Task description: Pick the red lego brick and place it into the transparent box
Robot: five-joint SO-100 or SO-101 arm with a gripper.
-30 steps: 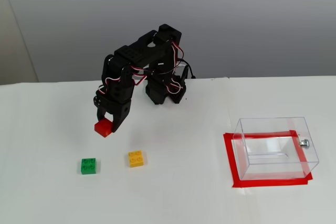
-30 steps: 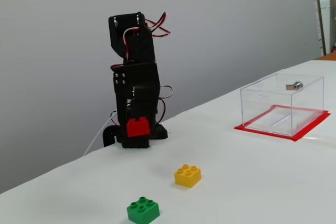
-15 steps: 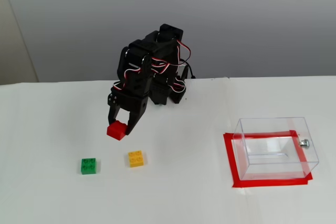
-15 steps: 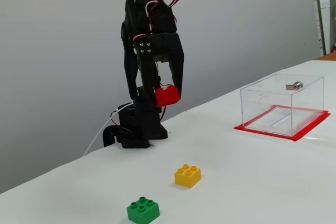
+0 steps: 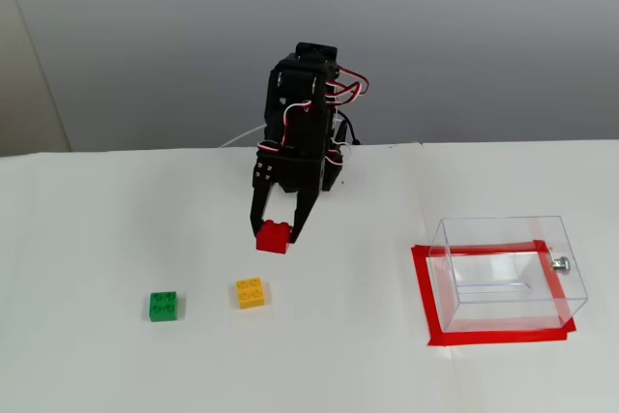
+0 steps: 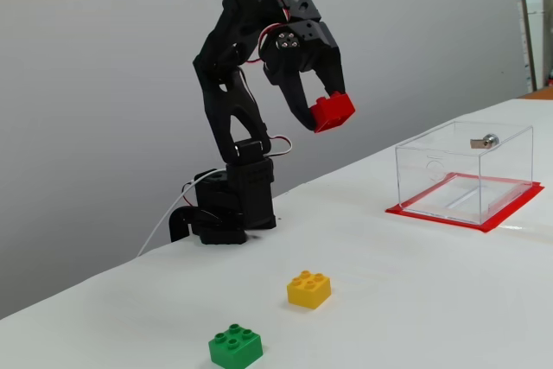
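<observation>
My black gripper (image 5: 276,229) is shut on the red lego brick (image 5: 273,237) and holds it in the air above the white table, as the side fixed view shows for the gripper (image 6: 327,110) and the brick (image 6: 333,112). The transparent box (image 5: 508,273) stands open-topped on a red tape frame at the right, with a small silver knob (image 5: 560,263) on its side. It also shows at the right in a fixed view (image 6: 465,172). The held brick is well to the left of the box in both fixed views.
A yellow brick (image 5: 251,293) and a green brick (image 5: 163,306) lie on the table in front of the arm; they also show in the side view as yellow (image 6: 309,289) and green (image 6: 235,347). The arm's base (image 6: 226,206) stands at the table's back edge.
</observation>
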